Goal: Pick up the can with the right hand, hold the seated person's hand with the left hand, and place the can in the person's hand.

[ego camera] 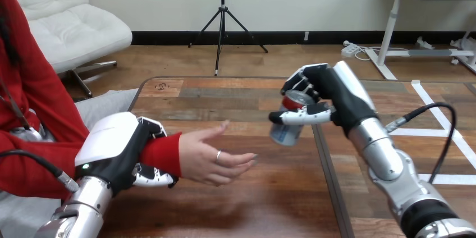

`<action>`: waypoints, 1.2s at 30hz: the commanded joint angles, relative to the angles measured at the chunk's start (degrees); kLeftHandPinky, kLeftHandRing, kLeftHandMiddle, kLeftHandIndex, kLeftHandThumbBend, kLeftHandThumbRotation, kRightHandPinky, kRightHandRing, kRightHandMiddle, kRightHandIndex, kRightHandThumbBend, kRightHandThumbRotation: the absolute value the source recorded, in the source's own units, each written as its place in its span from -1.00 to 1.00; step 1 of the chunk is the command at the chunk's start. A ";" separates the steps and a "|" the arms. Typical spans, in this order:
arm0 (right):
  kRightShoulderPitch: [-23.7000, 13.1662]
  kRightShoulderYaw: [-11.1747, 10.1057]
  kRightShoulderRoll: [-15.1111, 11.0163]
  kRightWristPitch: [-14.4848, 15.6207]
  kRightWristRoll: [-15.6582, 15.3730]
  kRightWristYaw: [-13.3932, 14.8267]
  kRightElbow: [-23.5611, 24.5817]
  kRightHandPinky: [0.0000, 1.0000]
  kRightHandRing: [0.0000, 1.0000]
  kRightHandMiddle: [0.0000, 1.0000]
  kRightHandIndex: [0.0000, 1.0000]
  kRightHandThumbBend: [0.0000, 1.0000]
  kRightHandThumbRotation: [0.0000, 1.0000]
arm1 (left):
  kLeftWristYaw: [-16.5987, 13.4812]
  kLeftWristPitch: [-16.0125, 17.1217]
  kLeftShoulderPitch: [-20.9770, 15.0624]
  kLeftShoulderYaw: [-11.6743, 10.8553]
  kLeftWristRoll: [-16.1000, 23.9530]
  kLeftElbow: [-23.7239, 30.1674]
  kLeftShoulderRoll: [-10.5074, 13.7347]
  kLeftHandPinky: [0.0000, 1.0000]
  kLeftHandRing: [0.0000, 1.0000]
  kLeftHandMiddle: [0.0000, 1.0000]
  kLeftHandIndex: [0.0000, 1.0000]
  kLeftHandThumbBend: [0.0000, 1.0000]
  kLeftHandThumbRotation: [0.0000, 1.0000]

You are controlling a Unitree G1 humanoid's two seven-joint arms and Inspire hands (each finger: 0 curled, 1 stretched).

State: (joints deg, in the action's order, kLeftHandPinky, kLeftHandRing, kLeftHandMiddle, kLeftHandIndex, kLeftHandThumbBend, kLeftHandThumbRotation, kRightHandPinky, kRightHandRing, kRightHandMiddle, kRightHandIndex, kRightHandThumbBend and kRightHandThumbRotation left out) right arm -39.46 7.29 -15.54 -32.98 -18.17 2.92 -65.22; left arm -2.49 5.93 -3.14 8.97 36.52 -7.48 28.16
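Silver metal can (286,131) with a red top, clamped between thumb and curled fingers of the black-and-white right robot hand (337,95), tilted and held up over the brown wooden bench (252,204). Near the fingertips of the person's open hand (210,159), which point toward it, but apart from them. Black-and-white left robot hand (115,145) closed round the person's red-sleeved wrist (163,154), above the bench's left side.

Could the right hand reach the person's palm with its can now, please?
Probably yes: nothing lies between the can in the right hand and the person's hand; the left hand grips only the wrist.
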 commanded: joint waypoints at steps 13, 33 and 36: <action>-6.23 1.14 2.85 -0.50 0.25 0.00 5.04 -0.42 -0.35 -0.16 -0.10 0.55 -1.00 | -2.53 4.27 -7.85 -2.40 -3.66 9.96 -3.55 -0.45 -0.35 -0.25 -0.23 0.32 -1.00; -6.46 3.16 5.77 -0.79 -1.14 0.08 7.08 -0.39 -0.34 -0.19 -0.12 0.57 -1.00 | -0.64 2.72 -9.41 -1.72 -3.74 10.55 -5.24 -0.40 -0.30 -0.21 -0.22 0.32 -1.00; -6.37 3.38 6.24 -1.15 -0.97 -0.11 7.39 -0.42 -0.38 -0.21 -0.12 0.57 -1.00 | -0.56 2.59 -9.59 -1.57 -3.59 10.44 -5.50 -0.38 -0.29 -0.21 -0.22 0.31 -1.00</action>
State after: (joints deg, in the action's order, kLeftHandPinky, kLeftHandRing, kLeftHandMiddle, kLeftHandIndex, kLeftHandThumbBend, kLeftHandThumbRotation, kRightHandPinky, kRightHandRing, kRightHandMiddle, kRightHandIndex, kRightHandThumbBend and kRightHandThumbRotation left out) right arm -39.48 10.62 -10.74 -31.95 -19.33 2.37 -63.36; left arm -2.14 6.33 -3.68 7.78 35.36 -4.74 25.70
